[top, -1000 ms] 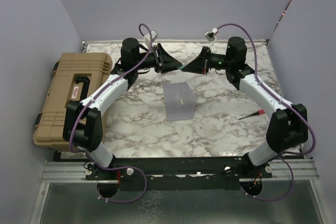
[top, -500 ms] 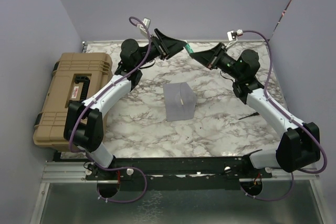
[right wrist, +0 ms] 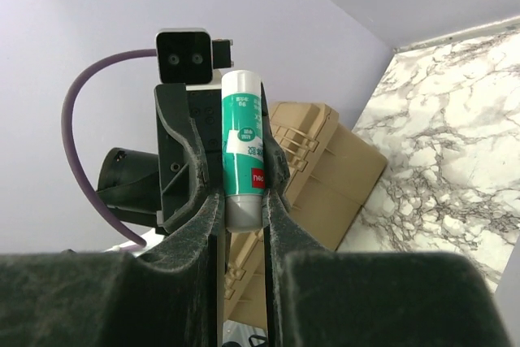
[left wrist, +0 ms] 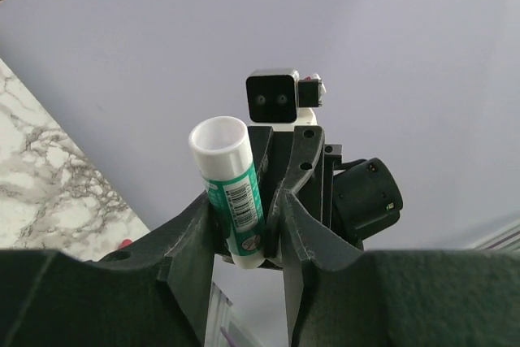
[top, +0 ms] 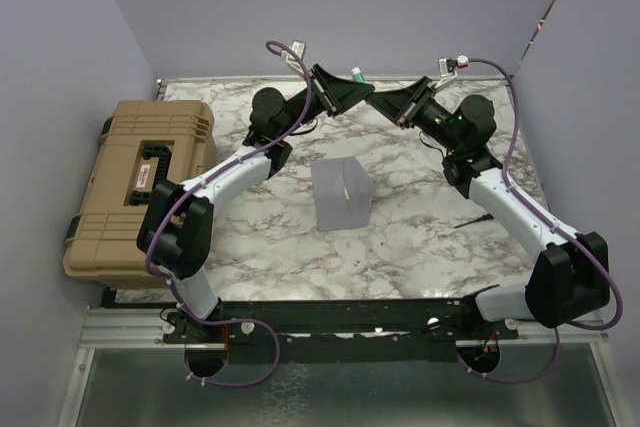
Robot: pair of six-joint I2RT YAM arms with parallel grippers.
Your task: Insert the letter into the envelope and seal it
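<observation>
The right gripper holds one green glue stick (top: 355, 75), with the left gripper's fingers around it but not yet closed, high over the far side of the marble table (top: 420, 237). It is well apart from the envelope (top: 342, 194), which lies flat at the table's centre, where a thin tan sliver may be the letter (top: 345, 190). Sealing looks to be the step in hand. Next, one arm would likely need to pull the cap off or let go, then carry the glue down to the flap.
</observation>
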